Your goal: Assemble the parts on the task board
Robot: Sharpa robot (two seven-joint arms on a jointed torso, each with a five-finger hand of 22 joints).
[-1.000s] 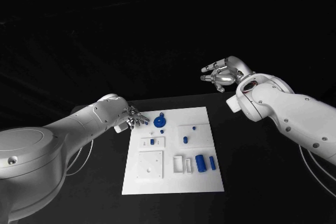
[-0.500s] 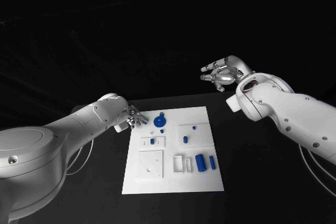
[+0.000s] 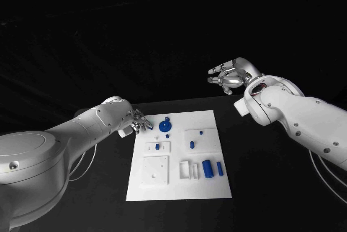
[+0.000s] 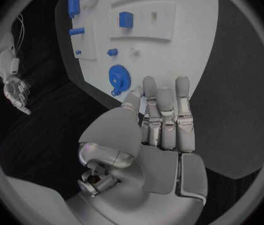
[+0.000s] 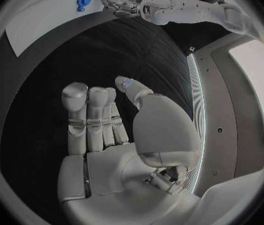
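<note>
While a blue disc [image 3: 165, 125] lies near the task board's [image 3: 179, 189] far left corner, the left hand [image 3: 140, 122] is down beside it, fingers closed on a small blue part; the right hand [image 3: 230, 77] hangs raised, released.

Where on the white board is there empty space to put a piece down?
The task board is bare along its near edge, below the square plate and the blue cylinders. Its far right corner looks bare too. It is crowded mid-board and by the round blue part, near the left hand.
</note>
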